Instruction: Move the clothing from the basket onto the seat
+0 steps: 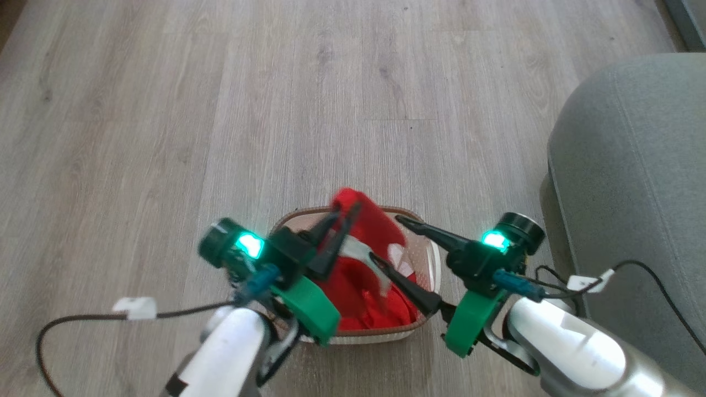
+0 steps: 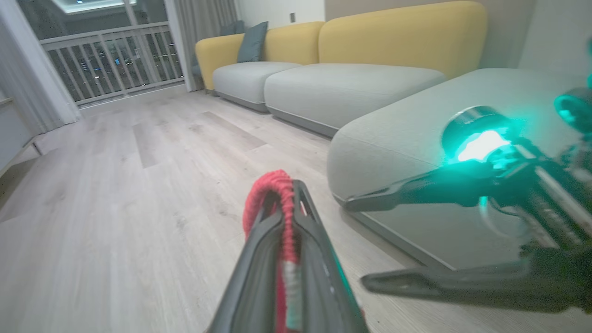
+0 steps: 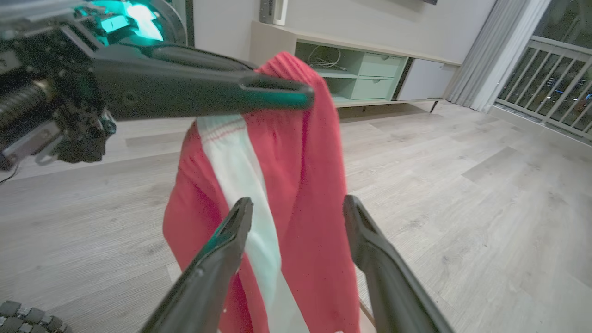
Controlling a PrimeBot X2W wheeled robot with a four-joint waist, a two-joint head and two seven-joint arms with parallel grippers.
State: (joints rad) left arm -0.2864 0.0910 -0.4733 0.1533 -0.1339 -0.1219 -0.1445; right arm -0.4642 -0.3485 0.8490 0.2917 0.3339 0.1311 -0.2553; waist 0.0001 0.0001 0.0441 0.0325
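The cream basket (image 1: 432,259) with a brown rim stands on the wood floor in front of me, holding red clothing (image 1: 361,309). My left gripper (image 1: 346,214) is shut on a fold of a red garment (image 1: 368,219) with a white stripe and holds it above the basket. The left wrist view shows the red cloth (image 2: 276,190) pinched between those fingers. My right gripper (image 1: 386,240) is open beside the hanging garment (image 3: 296,152), one finger on each side of it (image 3: 296,203), not touching it. The grey seat (image 1: 634,165) is at the right.
Thin cables with white tags (image 1: 135,307) trail from both wrists. More grey seat cushions with yellow backs (image 2: 397,37) stand further along. A low cabinet with green shelves (image 3: 360,78) runs along the wall, and a balcony railing (image 2: 111,60) lies beyond the floor.
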